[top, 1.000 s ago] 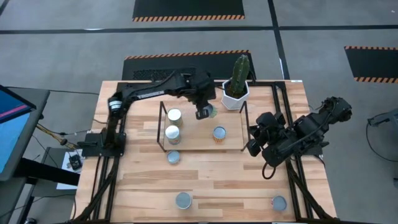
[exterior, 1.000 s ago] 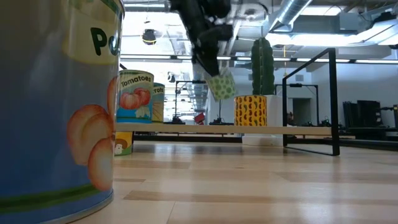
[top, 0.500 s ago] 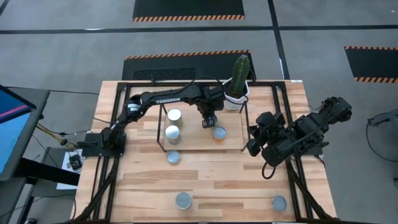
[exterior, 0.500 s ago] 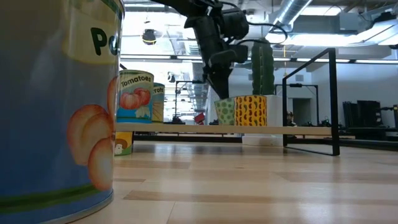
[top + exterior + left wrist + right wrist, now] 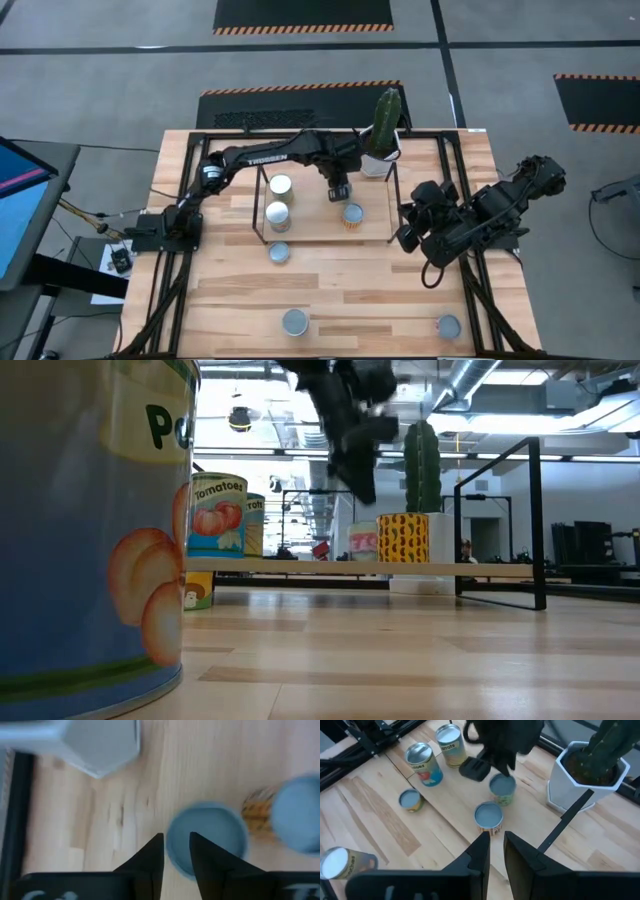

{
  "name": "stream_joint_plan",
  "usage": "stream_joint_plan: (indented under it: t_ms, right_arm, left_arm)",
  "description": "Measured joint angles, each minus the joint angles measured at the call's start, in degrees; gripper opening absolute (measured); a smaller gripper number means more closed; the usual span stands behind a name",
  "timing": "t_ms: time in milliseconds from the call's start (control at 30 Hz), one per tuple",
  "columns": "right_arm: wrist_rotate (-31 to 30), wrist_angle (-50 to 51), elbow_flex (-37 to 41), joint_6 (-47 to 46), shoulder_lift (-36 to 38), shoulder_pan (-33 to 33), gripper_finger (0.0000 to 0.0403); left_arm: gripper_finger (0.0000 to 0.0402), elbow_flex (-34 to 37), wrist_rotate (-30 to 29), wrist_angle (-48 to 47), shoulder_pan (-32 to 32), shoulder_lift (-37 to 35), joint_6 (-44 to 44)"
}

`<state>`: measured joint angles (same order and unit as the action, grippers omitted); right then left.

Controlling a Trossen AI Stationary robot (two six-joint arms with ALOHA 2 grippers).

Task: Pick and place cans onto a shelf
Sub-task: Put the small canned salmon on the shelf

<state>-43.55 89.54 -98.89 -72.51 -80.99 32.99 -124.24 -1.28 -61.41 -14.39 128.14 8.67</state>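
The left end effector [image 5: 340,191], fingers parted and gripping nothing, hangs just above the green-labelled can [image 5: 502,789] standing on the shelf [image 5: 300,232] beside the yellow can [image 5: 352,214], so a crooked withdrawal could clip and topple it.

Four cans upright on the shelf [image 5: 370,236], a low black-rod rack with a light board: tomato-label can [image 5: 278,215], carrot-label can [image 5: 281,186], yellow-patterned can [image 5: 352,215], green-labelled can [image 5: 502,789] just behind it. Three more [image 5: 279,252] [image 5: 294,321] [image 5: 449,326] standing on the worktop [image 5: 380,290] in front, well apart.
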Motion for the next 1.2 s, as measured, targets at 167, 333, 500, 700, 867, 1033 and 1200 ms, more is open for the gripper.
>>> stream_joint_plan:
  t_ms: [167,333,500,700,867,1033,1200]
  right_arm:
    - [0.0,0.4,0.0,7.4,0.0,0.0,0.0081]
    - [0.1,0.3,0.8,15.3,0.0,0.0,0.0081]
    - [10.2,0.5,9.0,11.8,1.4,0.8,0.0081]
    - [23.9,-3.1,24.0,1.7,2.4,6.6,0.0081]
    - [30.7,-16.6,36.2,-4.1,2.4,11.5,0.0081]
    - [44.8,-31.0,44.5,-10.2,2.3,16.5,0.0081]
    - [52.4,-33.2,45.9,-16.8,2.4,22.8,0.0082]
  left_arm:
    - [0.0088,-7.0,3.9,-6.8,1.3,-3.5,-5.0]
    - [0.0087,-10.4,6.2,-24.0,6.0,-6.5,-8.4]
    - [0.0087,-4.9,1.5,-27.9,12.8,-10.7,-12.3]
    - [0.0087,7.1,-2.5,-28.0,22.1,-17.9,-23.4]
    - [0.0087,21.0,-6.6,-25.4,29.1,-25.7,-37.7]
    - [0.0087,33.6,-5.3,-18.3,35.0,-33.1,-52.9]
    - [0.0087,42.4,-8.5,-7.2,39.0,-38.7,-65.0]
